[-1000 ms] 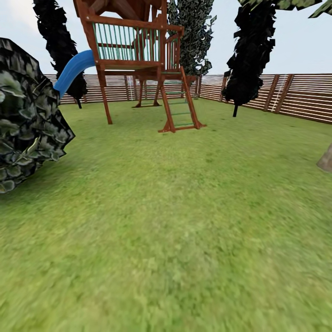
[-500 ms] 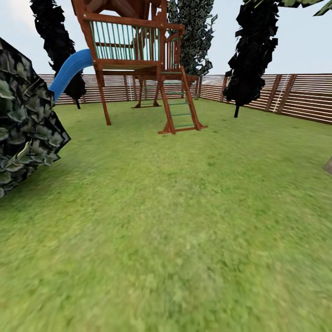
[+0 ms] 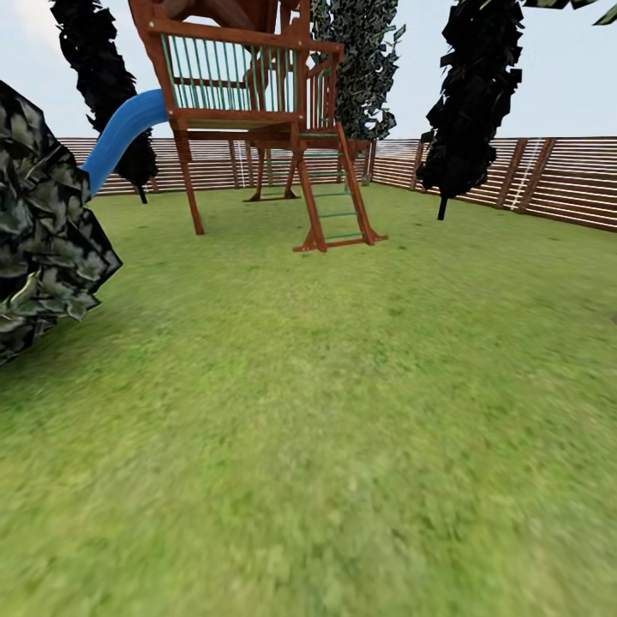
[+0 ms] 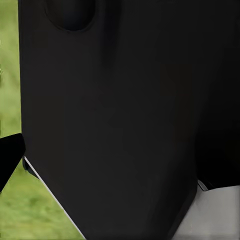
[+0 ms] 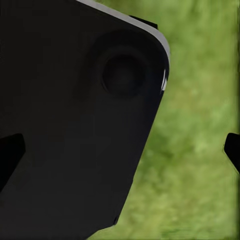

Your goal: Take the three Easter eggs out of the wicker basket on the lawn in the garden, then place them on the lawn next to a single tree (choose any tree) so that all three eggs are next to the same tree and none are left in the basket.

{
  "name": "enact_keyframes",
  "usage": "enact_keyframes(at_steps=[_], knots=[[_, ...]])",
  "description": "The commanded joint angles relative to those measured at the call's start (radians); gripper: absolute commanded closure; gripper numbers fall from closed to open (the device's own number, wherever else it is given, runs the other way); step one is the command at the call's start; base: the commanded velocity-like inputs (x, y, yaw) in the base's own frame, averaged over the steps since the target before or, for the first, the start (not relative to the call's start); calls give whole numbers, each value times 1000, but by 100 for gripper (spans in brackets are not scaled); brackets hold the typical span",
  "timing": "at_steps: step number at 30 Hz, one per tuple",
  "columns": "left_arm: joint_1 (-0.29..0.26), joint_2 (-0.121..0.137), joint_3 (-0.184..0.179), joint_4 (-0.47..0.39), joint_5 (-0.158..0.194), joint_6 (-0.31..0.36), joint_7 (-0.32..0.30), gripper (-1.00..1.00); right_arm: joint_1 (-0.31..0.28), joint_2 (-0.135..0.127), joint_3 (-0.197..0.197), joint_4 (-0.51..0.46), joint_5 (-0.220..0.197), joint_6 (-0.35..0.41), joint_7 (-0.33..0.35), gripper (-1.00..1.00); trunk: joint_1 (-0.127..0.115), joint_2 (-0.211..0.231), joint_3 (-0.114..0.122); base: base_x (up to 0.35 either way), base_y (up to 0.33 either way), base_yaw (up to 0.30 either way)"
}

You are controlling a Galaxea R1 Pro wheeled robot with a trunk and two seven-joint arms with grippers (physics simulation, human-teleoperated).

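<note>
Head view: lawn [image 3: 326, 411] stretches toward playset [image 3: 257, 111] and fence [image 3: 548, 176].

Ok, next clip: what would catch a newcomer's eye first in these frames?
The wooden playset with its blue slide stands out, far across the lawn before the brown slat fence. Dark leafy foliage crowds the head view's left edge. In both wrist views a black robot body part blocks much of the grass.
</note>
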Motion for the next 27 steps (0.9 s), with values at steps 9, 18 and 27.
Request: enact_keyframes(at_steps=[9,18,27], knots=[[0,0,5,0,7,-2,0,-100,-1,-1,4,1,1,-3,0,-100,1,0,-1,339,0,0],[0,0,4,0,7,-2,0,-100,-1,-1,4,1,1,-3,0,-100,1,0,-1,339,0,0],[0,0,5,0,7,-2,0,-100,-1,-1,4,1,1,-3,0,-100,1,0,-1,339,0,0]])
